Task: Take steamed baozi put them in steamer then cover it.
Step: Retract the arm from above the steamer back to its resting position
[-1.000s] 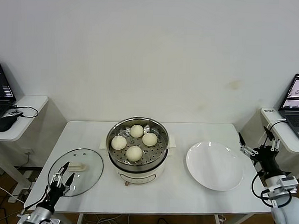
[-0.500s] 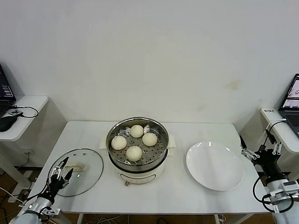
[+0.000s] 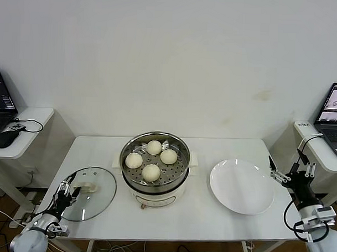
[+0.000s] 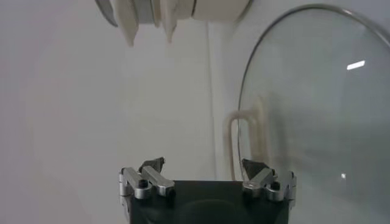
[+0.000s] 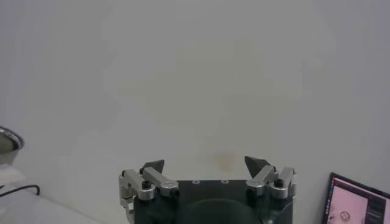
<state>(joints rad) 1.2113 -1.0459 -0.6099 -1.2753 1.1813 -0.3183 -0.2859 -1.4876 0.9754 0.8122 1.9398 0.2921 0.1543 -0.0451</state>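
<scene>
Four cream-white baozi (image 3: 151, 172) sit on the perforated tray inside the steel steamer (image 3: 155, 183) at the table's middle. The glass cover (image 3: 94, 196) lies flat on the table at the left, handle (image 3: 85, 186) up. My left gripper (image 3: 65, 192) is open and empty at the cover's left edge, low by the table's front left corner; its wrist view shows the cover (image 4: 317, 115) and its handle (image 4: 248, 141) just ahead of the gripper (image 4: 203, 165). My right gripper (image 3: 288, 175) is open and empty beyond the table's right edge; its wrist view (image 5: 205, 165) shows mostly the wall.
A flat white plate (image 3: 242, 186) lies right of the steamer. Side tables with laptops stand at the far left (image 3: 0, 103) and far right (image 3: 335, 112). A black mouse (image 3: 7, 137) lies on the left one.
My left gripper has sunk lower and moved forward, away from the front left corner of the table. My right gripper has shifted slightly down and right.
</scene>
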